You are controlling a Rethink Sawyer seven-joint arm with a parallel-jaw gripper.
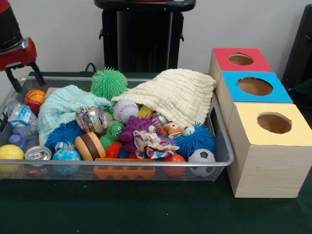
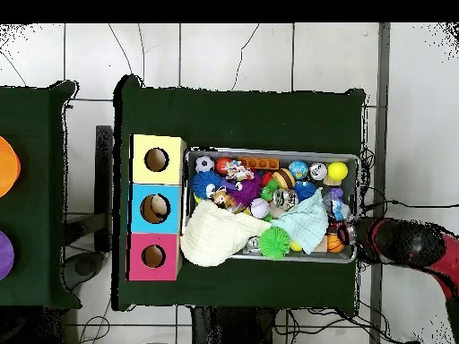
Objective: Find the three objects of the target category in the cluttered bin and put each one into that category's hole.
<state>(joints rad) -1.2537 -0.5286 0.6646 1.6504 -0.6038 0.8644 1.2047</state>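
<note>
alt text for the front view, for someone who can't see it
A wire bin overflows with balls, spiky toys, cans and two cloths. Three wooden boxes with round holes, topped red, blue and yellow, stand beside it, and the red gripper hangs over its end.

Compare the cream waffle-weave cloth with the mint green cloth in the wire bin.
The cream waffle-weave cloth is the larger and drapes over the bin's end nearest the boxes; the mint green cloth lies wholly inside the wire bin, toward the other end. The cream one has a ridged grid texture; the mint one looks finer and more rumpled. Both partly cover toys beneath them.
</note>
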